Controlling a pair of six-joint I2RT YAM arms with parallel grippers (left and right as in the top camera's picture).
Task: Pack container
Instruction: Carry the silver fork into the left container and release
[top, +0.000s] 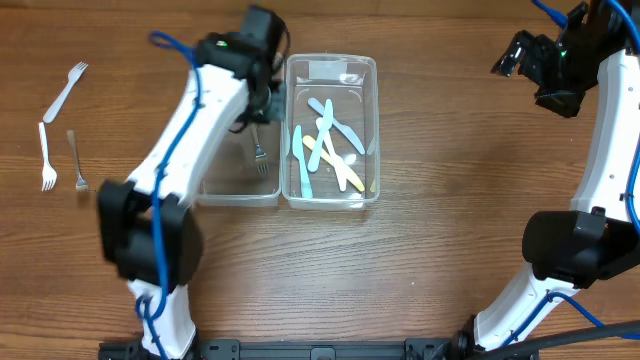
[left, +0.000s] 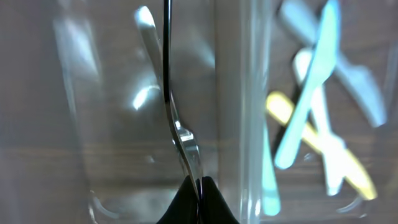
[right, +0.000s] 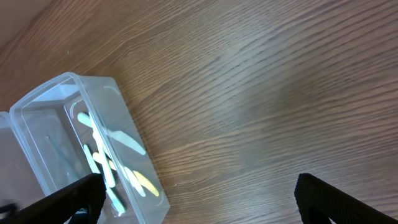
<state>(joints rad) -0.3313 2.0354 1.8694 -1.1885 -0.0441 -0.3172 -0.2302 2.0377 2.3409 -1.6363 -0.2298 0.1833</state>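
Note:
Two clear plastic containers stand side by side mid-table. The right container (top: 370, 130) (right: 43, 106) holds several blue, white and yellow plastic knives (top: 325, 145) (left: 311, 106). Over the left container (top: 215, 190) my left gripper (top: 257, 115) (left: 200, 190) is shut on the handle of a metal fork (top: 260, 155) (left: 180, 134). The fork sticks out sideways above that container. My right gripper (top: 515, 55) (right: 199, 205) is open with nothing in it, above bare table at the far right.
Three forks lie on the table at the far left: a white plastic fork (top: 65, 90), another white fork (top: 45, 155) and a metal fork (top: 76, 160). The wooden table (top: 450, 200) stretches between the containers and the right arm.

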